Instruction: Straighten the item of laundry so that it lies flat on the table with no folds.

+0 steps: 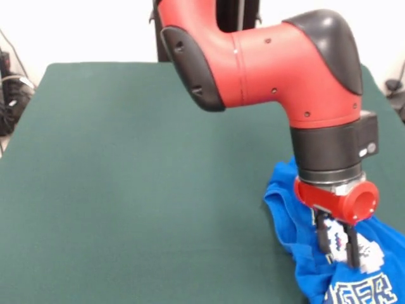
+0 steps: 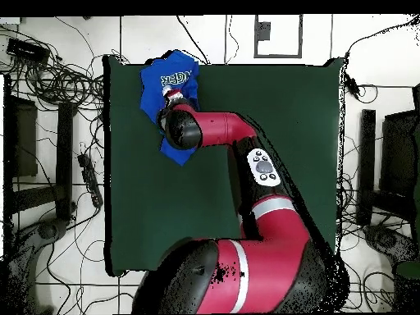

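The bright blue short-sleeved T-shirt [image 1: 297, 221] lay rumpled and folded at the lower right of the front view, near the edge of the dark green felt-topped bench [image 1: 139, 190]. The red and black arm's hand [image 1: 339, 252] pressed down onto the shirt's white-grey print, its dark fingers [image 1: 325, 240] spread wide open. Overhead, the shirt [image 2: 168, 82] sat at the bench's upper-left corner.

Bright even light, soft shadows, slight blur
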